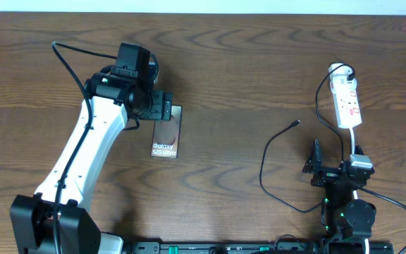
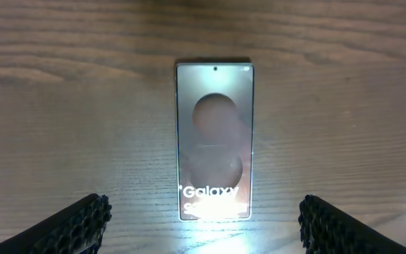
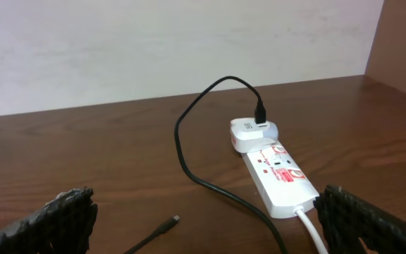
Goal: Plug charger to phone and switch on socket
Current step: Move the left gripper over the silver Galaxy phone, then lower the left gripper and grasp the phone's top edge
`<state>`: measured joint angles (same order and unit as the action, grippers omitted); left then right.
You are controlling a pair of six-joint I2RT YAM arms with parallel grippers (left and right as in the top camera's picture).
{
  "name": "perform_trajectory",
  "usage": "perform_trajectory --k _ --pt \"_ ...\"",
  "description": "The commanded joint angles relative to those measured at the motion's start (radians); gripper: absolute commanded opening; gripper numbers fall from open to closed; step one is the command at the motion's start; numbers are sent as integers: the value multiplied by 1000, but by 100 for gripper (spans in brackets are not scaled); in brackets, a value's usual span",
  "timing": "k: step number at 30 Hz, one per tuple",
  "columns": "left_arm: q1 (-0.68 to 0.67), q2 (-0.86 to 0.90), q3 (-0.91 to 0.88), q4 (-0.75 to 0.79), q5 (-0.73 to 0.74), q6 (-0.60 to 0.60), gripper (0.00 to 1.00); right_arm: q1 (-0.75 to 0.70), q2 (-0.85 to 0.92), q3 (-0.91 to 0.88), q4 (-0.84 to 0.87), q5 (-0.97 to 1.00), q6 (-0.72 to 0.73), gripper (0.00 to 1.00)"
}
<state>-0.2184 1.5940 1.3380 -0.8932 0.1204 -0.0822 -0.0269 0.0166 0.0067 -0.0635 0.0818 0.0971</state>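
Left gripper [image 2: 204,208] hovers spread wide over the phone [image 2: 213,134], which lies flat, screen up, left of centre on the bench [image 2: 62,106]. Right gripper [image 3: 204,201] gapes open too, facing the socket [image 3: 277,173] at far right. Charger [image 3: 182,141] loops from the socket's adapter [image 3: 249,134], tip lying loose, well apart from the phone.

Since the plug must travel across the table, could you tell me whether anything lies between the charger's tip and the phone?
Nothing visible does. In the overhead view, only bare table lies between the charger's plug tip and the phone. The socket sits farther right, beyond the tip.
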Motion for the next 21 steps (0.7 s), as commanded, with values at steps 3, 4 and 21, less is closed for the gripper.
perform_trajectory --k 3,4,21 --pt "-4 35 -30 10 -16 -6 88 2 -10 -2 -3 2 -9 99" --pt "-4 45 -30 10 -15 -6 88 2 -10 -2 -3 2 -9 99" --pt "-70 268 -31 77 9 -6 88 2 -10 -2 -3 2 -9 99"
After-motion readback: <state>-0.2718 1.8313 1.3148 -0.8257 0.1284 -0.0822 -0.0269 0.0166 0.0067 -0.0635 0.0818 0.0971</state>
